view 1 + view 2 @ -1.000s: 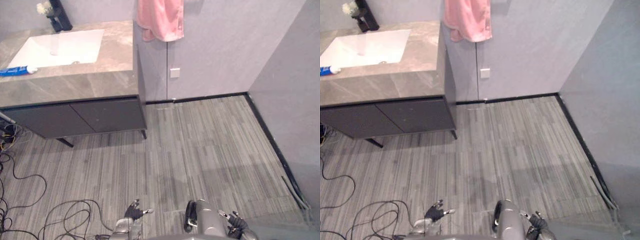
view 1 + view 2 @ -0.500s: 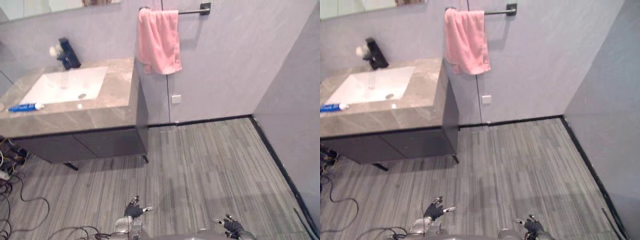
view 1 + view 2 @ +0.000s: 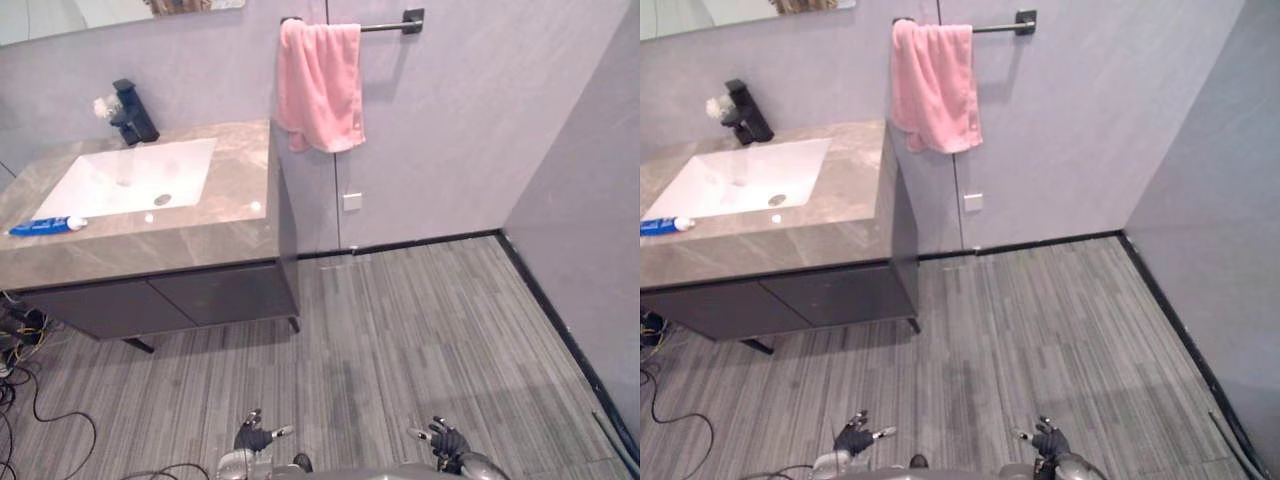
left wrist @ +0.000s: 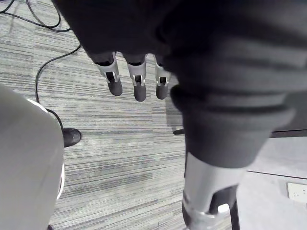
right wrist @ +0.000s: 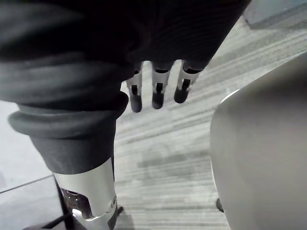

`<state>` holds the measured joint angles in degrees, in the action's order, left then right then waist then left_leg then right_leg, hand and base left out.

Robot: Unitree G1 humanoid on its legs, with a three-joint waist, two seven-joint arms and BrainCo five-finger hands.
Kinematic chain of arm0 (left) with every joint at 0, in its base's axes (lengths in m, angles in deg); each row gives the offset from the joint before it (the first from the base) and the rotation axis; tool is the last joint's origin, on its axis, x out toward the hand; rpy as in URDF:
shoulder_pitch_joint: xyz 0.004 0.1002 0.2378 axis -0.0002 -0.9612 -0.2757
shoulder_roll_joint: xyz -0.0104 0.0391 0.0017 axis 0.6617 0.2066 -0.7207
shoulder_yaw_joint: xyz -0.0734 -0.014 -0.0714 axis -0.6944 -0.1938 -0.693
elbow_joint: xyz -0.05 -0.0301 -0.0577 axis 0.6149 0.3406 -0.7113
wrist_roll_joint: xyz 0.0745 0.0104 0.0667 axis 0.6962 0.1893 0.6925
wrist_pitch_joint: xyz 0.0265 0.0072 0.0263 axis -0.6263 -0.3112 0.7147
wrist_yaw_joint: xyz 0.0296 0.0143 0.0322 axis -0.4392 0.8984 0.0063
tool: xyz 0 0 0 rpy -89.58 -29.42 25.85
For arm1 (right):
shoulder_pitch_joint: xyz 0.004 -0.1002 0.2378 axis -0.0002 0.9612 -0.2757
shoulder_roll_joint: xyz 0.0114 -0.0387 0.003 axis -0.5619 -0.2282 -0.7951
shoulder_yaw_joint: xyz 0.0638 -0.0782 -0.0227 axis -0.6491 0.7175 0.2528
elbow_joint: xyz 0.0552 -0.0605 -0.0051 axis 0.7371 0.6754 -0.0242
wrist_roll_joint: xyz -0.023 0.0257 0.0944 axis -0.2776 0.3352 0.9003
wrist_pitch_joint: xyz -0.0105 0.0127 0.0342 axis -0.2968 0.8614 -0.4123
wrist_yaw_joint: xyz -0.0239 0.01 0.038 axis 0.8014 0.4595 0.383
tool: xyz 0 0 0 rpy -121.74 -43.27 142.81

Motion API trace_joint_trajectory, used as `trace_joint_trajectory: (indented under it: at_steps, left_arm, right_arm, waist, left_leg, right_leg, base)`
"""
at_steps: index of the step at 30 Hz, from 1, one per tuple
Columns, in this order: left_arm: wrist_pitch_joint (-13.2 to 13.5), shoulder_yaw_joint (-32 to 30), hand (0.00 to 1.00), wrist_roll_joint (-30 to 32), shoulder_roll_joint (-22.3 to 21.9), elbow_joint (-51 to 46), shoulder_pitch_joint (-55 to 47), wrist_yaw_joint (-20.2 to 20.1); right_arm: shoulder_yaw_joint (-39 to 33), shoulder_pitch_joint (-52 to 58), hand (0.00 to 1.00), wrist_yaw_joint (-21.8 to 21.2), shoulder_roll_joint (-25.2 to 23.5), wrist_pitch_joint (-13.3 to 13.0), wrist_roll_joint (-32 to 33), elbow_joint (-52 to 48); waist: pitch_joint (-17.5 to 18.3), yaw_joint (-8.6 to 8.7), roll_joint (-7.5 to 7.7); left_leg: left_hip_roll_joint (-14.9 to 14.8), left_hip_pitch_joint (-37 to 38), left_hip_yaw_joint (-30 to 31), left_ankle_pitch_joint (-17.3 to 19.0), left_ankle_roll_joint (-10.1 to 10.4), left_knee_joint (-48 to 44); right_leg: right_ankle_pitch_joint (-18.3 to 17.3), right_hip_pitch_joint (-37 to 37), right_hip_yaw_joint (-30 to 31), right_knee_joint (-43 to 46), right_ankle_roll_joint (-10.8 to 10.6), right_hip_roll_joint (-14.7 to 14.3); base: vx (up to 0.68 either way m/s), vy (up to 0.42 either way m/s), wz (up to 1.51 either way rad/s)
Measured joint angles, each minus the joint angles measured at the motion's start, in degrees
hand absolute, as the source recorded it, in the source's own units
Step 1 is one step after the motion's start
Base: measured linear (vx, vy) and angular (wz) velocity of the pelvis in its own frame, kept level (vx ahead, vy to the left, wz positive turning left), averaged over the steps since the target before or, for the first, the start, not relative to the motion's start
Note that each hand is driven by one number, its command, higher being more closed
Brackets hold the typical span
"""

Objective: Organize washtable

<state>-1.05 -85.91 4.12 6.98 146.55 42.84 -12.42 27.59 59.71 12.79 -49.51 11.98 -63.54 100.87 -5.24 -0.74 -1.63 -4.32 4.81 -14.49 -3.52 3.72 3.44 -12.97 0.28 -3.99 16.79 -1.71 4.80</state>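
Left hand [image 3: 252,437] and right hand [image 3: 445,440] show at the bottom edge of the left eye view, low over a grey plank floor [image 3: 420,320], both empty with fingers loosely spread. Well apart from them, at upper left, a grey stone counter [image 3: 230,190] tops a dark cabinet [image 3: 160,300]. A white rectangular sink [image 3: 130,180] is set into the counter, with a black faucet [image 3: 132,112] at its back edge. A blue toothpaste tube [image 3: 40,226] lies flat on the counter's near left part, just beside the sink's corner. On the wall to the right of the counter, a pink towel [image 3: 320,85] hangs from a dark towel bar [image 3: 385,25], and a white wall socket [image 3: 350,201] sits lower down.

From the right eye view the layout is the same: tube on the counter, both hands down near the floor, far from it.

Seen from the left wrist view, that hand's fingers [image 4: 115,84] hang straight and slightly apart above the floor planks, thumb [image 4: 211,177] held away, touching nothing.

Seen from the right wrist view, that hand's fingers [image 5: 157,91] also hang straight, thumb [image 5: 88,191] set apart, holding nothing.
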Motion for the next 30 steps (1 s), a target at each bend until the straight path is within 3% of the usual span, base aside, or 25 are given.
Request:
trace_joint_trajectory:
  at_steps: [8, 14, 16, 17, 18, 19, 21, 25, 27, 29, 30]
  left_arm:
    - [0.11, 4.39, 0.0, 0.74, 1.84, 0.03, 0.15, -0.54]
    - [0.04, 3.22, 0.0, 0.64, 3.04, 1.51, 1.37, -1.21]
    - [0.0, 1.83, 0.0, 0.64, 3.72, 1.59, 1.7, -1.32]
    - [-0.05, 1.04, 0.0, 0.57, 3.83, 1.69, 1.86, -1.2]
    - [-0.05, 0.61, 0.0, 0.6, 3.79, 1.72, 1.87, -1.16]
    - [-0.07, -0.71, 0.0, 0.58, 3.48, 1.71, 1.83, -1.11]
    - [-0.04, -1.46, 0.0, 0.55, 3.29, 1.71, 1.91, -1.05]
    - [-0.04, -3.15, 0.0, 0.57, 2.88, 1.79, 1.97, -1.1]
    - [-0.05, -3.68, 0.0, 0.56, 2.75, 1.88, 2.09, -1.09]
    - [-0.07, -5.51, 0.0, 0.45, 2.27, 2.18, 2.21, -1.04]
    - [-0.09, -5.72, 0.0, 0.1, 1.76, 2.37, 2.34, -1.01]
  right_arm:
    - [4.01, -1.05, 0.0, -0.2, 0.18, 0.1, -0.77, 1.38]
    - [4.51, -1.57, 0.0, -1.18, -0.56, 0.24, -1.41, 1.51]
    - [4.39, -1.39, 0.0, -1.2, -1.52, 0.43, -1.09, 0.64]
    - [4.27, -0.34, 0.0, -1.26, -2.07, 0.45, -0.13, -1.2]
    - [3.95, 0.08, 0.0, -1.32, -2.13, 0.39, 0.1, -2.07]
    - [3.49, 0.28, 0.0, -1.52, -2.03, 0.34, 1.4, -3.22]
    - [1.73, 1.27, 0.0, -1.58, -2.08, 0.02, 4.55, -3.44]
    - [-1.93, 1.86, 0.0, -1.1, -2.74, -0.1, 8.09, -3.43]
    - [-5.1, 2.18, 0.0, -0.94, -3.6, -0.04, 11.26, -3.54]
    - [-5.44, 2.4, 0.0, -0.87, -3.79, 0.03, 12.68, -3.89]
    - [-6.12, 2.69, 0.0, -0.89, -3.89, 0.03, 13.71, -4.26]
  waist:
    - [0.38, -0.14, 1.0]
    - [-0.43, -0.09, 3.3]
    - [-1.41, 0.0, 5.07]
    - [-1.99, -0.07, 5.84]
    - [-2.27, -0.11, 6.06]
    - [-2.97, -0.02, 5.02]
    - [-2.88, 0.19, 4.97]
    - [-3.06, 0.49, 4.57]
    - [-3.12, 0.94, 4.4]
    - [-3.16, 1.36, 4.37]
    - [-3.47, 1.4, 3.74]
  left_leg:
    - [-0.79, 0.33, 0.05, -0.1, 0.23, 0.57]
    - [-0.36, 0.66, -0.03, 2.24, -0.45, -1.31]
    - [1.5, 0.97, -0.45, 4.43, -1.21, -2.91]
    - [2.62, 1.59, -0.59, 5.65, -2.12, -3.52]
    - [2.88, 2.11, -0.98, 5.86, -2.43, -3.47]
    - [2.39, 3.63, -1.19, 6.13, -2.85, -3.54]
    - [0.2, 4.14, -1.2, 7.2, -3.02, -4.65]
    - [-4.04, 3.26, -0.71, 8.47, -1.29, -6.1]
    - [-5.99, 2.83, 0.11, 10.23, 1.2, -8.2]
    - [-7.19, 3.45, 0.2, 11.55, 3.21, -9.16]
    - [-8.48, 4.71, 0.45, 12.54, 4.54, -9.29]
  right_leg:
    - [1.07, -0.12, 2.78, -1.26, 0.75, -1.62]
    - [1.12, 0.57, 4.96, 0.32, -0.06, -0.79]
    - [-1.3, 1.56, 5.62, 4.12, -2.01, 1.68]
    - [-2.55, 3.52, 6.37, 10.9, -4.05, 3.2]
    - [-2.17, 5.06, 7.04, 14.79, -4.69, 3.27]
    - [-0.58, 8.49, 8.16, 21.44, -5.34, 3.28]
    - [-1.66, 11.38, 6.21, 24.24, -3.65, 2.69]
    - [0.11, 13.54, 3.39, 11.06, -3.81, 2.68]
    - [4.48, 13.48, 2.38, -0.1, -3.59, 4.14]
    - [6.39, 12.72, 2.49, -4.87, -3.83, 4.73]
    - [11.05, 11.25, 1.15, -5.26, -5.41, 4.41]
  base:
    - [0.05, -0.04, -0.14]
    - [-0.02, 0.001, -0.19]
    - [-0.08, 0.05, -0.12]
    - [-0.09, 0.007, -0.15]
    - [-0.12, 0.032, -0.16]
    - [-0.04, 0.057, -0.06]
    - [-0.01, 0.073, 0.03]
    - [0.07, -0.049, 0.08]
    - [0.29, -0.2, 0.02]
    - [0.33, -0.279, -0.01]
    - [0.37, -0.353, 0.16]
